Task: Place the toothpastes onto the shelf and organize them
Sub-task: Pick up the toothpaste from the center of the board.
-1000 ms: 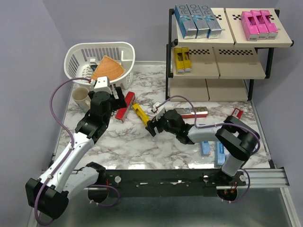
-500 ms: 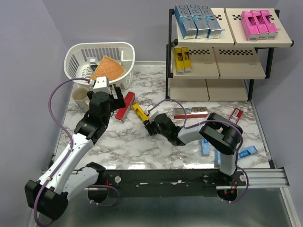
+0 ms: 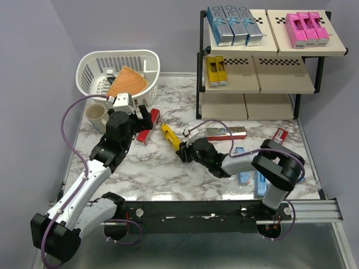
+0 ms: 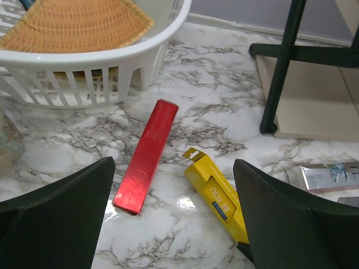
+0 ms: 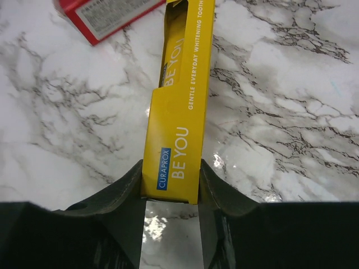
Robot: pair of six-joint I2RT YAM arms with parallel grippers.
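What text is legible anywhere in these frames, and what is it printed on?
"CURAPROX" and "BE YOU": yellow carton.
"GENTLE EVERYDAY WHITENING TOOTH", cut off by the frame edge: same carton.
"PRO", faint and uncertain: red carton; its fine print is too small to read.
"RO": silver-blue cartons, the rest hidden.
Silver carton: print blurred, unreadable.
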